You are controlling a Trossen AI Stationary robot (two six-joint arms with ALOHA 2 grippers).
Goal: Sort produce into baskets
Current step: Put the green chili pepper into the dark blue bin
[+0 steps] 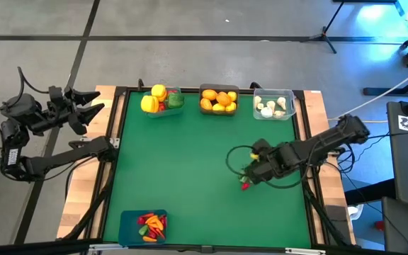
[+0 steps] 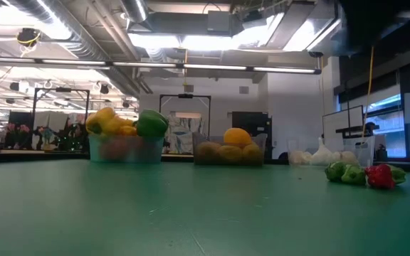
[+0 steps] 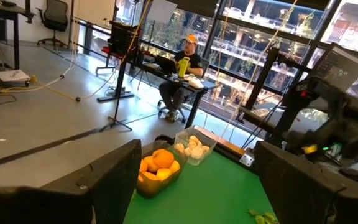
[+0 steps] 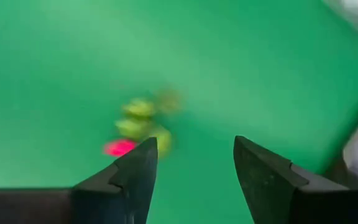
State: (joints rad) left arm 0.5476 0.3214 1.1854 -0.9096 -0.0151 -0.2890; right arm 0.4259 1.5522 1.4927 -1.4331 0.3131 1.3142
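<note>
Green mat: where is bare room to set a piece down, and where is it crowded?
The middle of the green mat is bare, between the three bins along the far edge and the blue bin at the near left corner. It is crowded only around the right gripper, over the loose green and red pieces.

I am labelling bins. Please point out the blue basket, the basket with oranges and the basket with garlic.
blue basket (image 1: 127,219): high view, bare left part of its floor.
basket with oranges (image 1: 219,88): high view, far rim.
basket with garlic (image 1: 292,103): high view, right wall.
</note>
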